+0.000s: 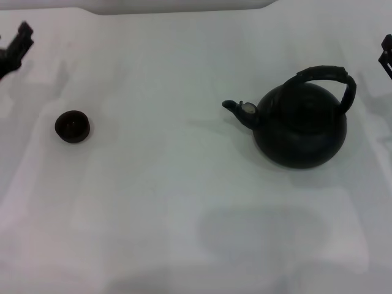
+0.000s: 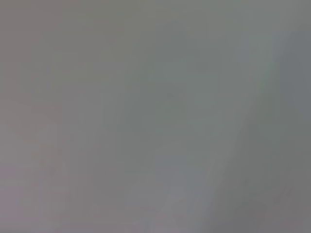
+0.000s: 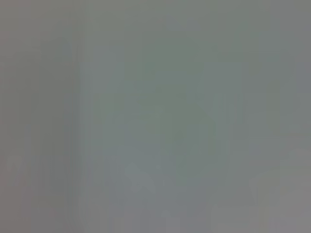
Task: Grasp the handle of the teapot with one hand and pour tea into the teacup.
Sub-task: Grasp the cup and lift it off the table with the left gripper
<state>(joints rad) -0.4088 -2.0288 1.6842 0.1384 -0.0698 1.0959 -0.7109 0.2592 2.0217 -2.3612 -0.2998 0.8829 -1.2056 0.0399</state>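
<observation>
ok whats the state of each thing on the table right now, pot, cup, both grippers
round black matte teapot: upright on the white table, spout toward the cup, not held
thick black arched handle: raised over the pot, free
tiny round black teacup: upright, apart from the pot, contents unclear
left gripper: at the table's left edge, moving
right gripper: at the right edge, idle

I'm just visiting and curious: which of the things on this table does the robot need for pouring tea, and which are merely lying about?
Needed for the job:
- teapot
- its handle
- teacup
- right gripper, at the table's edge, nearest the handle

Lying about:
- nothing else on the white table
- left gripper, off at the far edge
</observation>
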